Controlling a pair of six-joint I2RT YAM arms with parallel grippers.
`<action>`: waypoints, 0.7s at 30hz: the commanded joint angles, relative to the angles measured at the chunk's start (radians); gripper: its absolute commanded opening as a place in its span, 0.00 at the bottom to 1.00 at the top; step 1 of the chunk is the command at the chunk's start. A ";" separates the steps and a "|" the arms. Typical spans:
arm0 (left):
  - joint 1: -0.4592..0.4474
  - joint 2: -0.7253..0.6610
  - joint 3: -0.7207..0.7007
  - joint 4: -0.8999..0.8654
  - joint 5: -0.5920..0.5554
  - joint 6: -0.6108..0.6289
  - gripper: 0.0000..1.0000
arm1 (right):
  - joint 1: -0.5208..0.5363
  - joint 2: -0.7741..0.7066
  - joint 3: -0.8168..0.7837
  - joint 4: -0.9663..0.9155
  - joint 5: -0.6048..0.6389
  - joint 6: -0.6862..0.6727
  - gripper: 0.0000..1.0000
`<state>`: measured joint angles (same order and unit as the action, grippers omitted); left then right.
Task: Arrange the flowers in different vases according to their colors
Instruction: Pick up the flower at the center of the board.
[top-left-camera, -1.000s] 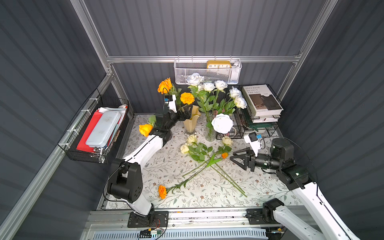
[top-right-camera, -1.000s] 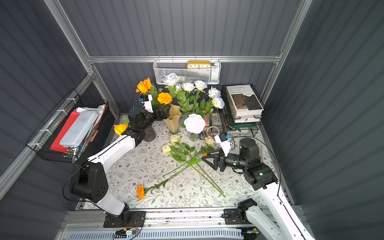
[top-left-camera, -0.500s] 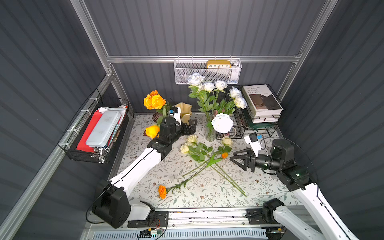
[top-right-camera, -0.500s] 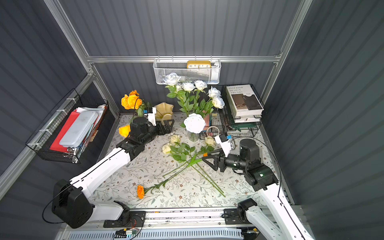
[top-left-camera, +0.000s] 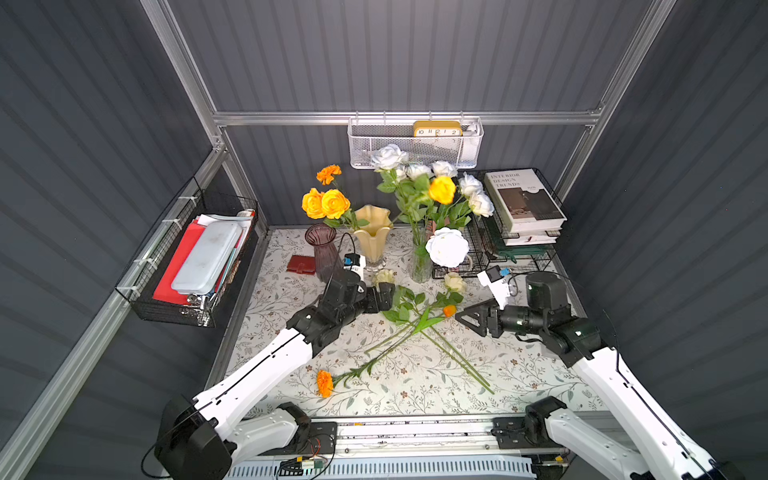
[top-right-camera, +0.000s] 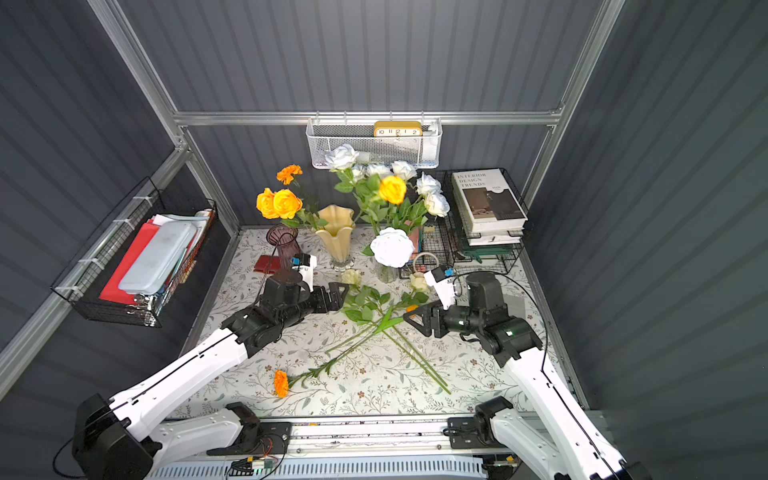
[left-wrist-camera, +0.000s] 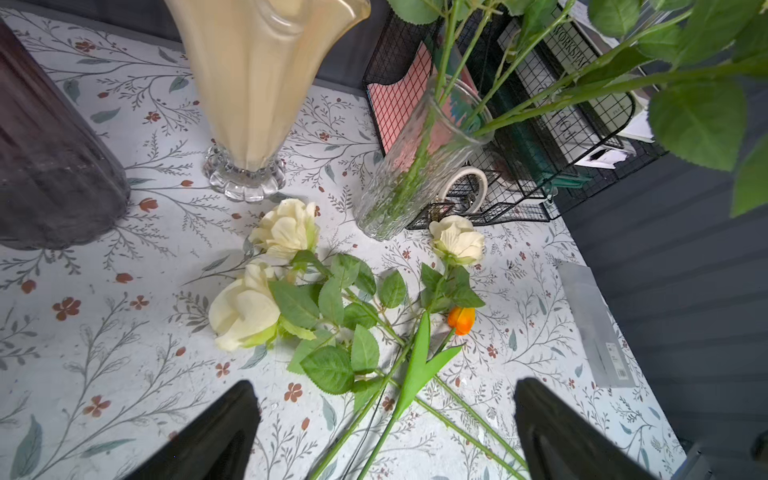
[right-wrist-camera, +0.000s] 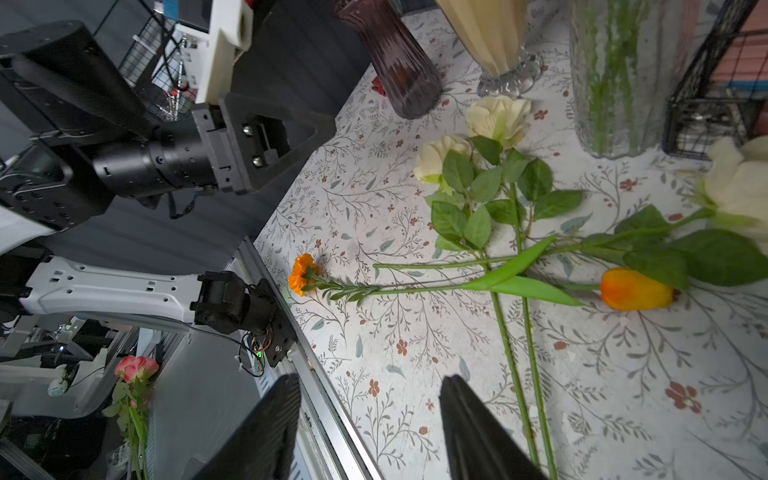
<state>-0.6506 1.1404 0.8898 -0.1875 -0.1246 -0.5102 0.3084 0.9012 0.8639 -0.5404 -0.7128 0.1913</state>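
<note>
Cloth (top-left-camera: 415, 401) printed with thin sprigs and small red blossoms covers the whole tabletop, inside a booth of dark ribbed walls (top-left-camera: 395, 62) framed by aluminium rails (top-left-camera: 291, 117). On the back rail hangs a white mesh basket (top-left-camera: 415, 147) with a yellow clock (top-left-camera: 437, 129) in it. A black wire basket (top-left-camera: 187, 270) of red and white folders hangs on the side wall, and a wire rack (top-left-camera: 521, 253) topped with books (top-left-camera: 521, 199) fills the far corner.

A red wallet (top-left-camera: 301, 264) lies flat beside the purple vase (top-left-camera: 322, 249), whose mouth looks empty. Next to it stands the cream vase (top-left-camera: 374, 235); the stems of two orange roses (top-left-camera: 326, 203) and a marigold (top-left-camera: 328, 173) run down to its rim. The clear vase (top-left-camera: 420, 264) holds the white roses (top-left-camera: 415, 170), with a lone orange rose (top-left-camera: 441, 189), blurred, among them.

Loose on the cloth in front of the vases lie three cream roses (left-wrist-camera: 286, 226), an orange tulip bud (left-wrist-camera: 461, 320) and a second marigold (top-left-camera: 325, 383), their green stems crossing mid-table.

The left gripper (left-wrist-camera: 384, 382) hangs well above the cream roses' leaves, jaws spread wide with nothing between them. The right gripper (right-wrist-camera: 370, 378) faces it from across the crossed stems, jaws parted and empty, high above the table.
</note>
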 joint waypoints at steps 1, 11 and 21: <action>-0.004 -0.013 0.011 -0.025 -0.016 -0.006 0.99 | -0.002 0.029 -0.003 -0.047 0.034 0.007 0.59; -0.005 -0.007 0.015 -0.021 -0.014 0.005 0.99 | 0.009 0.096 -0.006 -0.073 0.031 0.014 0.57; -0.005 -0.054 -0.045 -0.013 0.052 0.021 0.99 | 0.326 0.293 0.045 -0.083 0.256 -0.007 0.54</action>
<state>-0.6510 1.1011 0.8703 -0.1963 -0.1040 -0.4976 0.5365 1.1419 0.8684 -0.6022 -0.5560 0.2119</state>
